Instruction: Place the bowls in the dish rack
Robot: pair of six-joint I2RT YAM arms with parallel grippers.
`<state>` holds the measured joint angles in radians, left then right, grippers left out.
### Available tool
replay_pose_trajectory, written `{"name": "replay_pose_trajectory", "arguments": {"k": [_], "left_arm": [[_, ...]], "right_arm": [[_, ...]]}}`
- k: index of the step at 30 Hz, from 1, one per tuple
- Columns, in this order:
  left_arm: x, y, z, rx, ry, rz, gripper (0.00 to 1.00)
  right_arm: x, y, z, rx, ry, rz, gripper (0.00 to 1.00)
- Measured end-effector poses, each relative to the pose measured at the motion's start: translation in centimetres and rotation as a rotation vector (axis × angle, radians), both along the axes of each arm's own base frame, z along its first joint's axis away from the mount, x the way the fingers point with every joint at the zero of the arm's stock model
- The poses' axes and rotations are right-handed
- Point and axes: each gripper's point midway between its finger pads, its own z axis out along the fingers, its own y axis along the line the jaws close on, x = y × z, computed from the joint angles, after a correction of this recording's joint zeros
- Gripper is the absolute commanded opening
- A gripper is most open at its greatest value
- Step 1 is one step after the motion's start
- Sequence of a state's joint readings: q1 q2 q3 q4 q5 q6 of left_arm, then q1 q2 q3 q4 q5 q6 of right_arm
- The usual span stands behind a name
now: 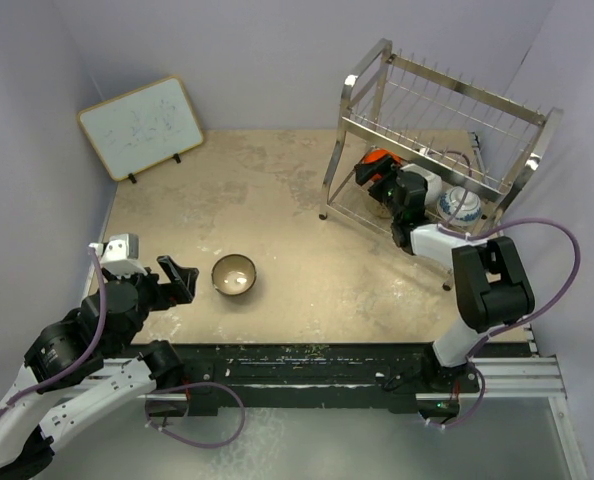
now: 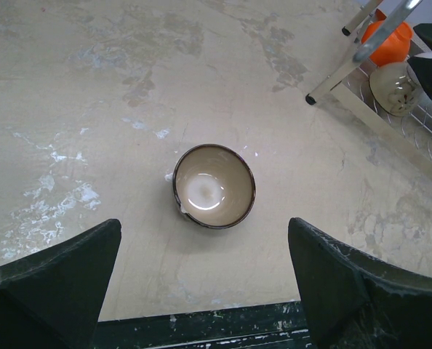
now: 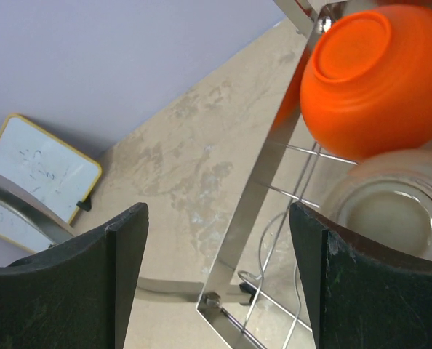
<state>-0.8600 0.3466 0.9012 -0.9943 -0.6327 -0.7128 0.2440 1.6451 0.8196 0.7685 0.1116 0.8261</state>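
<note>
A tan-brown bowl (image 1: pixel 234 275) with a pale inside (image 2: pixel 214 186) stands upright on the table, apart from the other bowls. My left gripper (image 1: pixel 182 280) is just left of it, open (image 2: pixel 205 280), not touching it. The silver dish rack (image 1: pixel 437 130) stands at the back right. Its lower tier holds an orange bowl (image 1: pixel 379 160), a blue-and-white bowl (image 1: pixel 460 207) and a pale bowl (image 3: pixel 390 211). My right gripper (image 1: pixel 382 188) reaches into that tier beside the orange bowl (image 3: pixel 372 76). It is open (image 3: pixel 220 276), with only the rack's frame (image 3: pixel 263 189) between its fingers.
A wood-framed whiteboard (image 1: pixel 142 125) leans against the back left wall. The rack's legs (image 2: pixel 314 97) stand on the table to the right of the tan bowl. The black base rail (image 1: pixel 307 365) runs along the near edge.
</note>
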Motion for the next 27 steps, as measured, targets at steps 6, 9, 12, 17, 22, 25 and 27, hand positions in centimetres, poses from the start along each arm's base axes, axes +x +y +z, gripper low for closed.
{"name": "replay_pose_trajectory", "arguments": {"k": [6,9,12,17,22,25,27], "left_arm": [[0.0,0.0,0.0,0.001,0.001,0.0,0.99],[0.1,-0.1,-0.1,0.006,0.005,0.0,0.99],[0.1,-0.2,-0.2,0.01,0.009,0.0,0.99],[0.2,-0.2,-0.2,0.011,0.009,0.0,0.99],[0.2,-0.2,-0.2,0.01,0.009,0.0,0.99],[0.2,-0.2,-0.2,0.01,0.009,0.0,0.99],[0.2,-0.2,-0.2,0.01,0.009,0.0,0.99]], "right_arm": [[2.6,0.6,0.1,-0.005,0.032,-0.001,0.8],[3.5,0.7,-0.4,0.001,0.066,-0.014,0.8],[3.2,0.1,-1.6,0.011,0.124,-0.062,0.81],[2.4,-0.1,-2.6,0.056,0.194,-0.123,0.81],[1.2,-1.5,-1.6,0.092,0.222,-0.213,0.8],[-0.4,-3.0,-1.1,0.104,0.226,-0.285,0.8],[-1.2,-4.1,-1.3,0.101,0.229,-0.324,0.8]]}}
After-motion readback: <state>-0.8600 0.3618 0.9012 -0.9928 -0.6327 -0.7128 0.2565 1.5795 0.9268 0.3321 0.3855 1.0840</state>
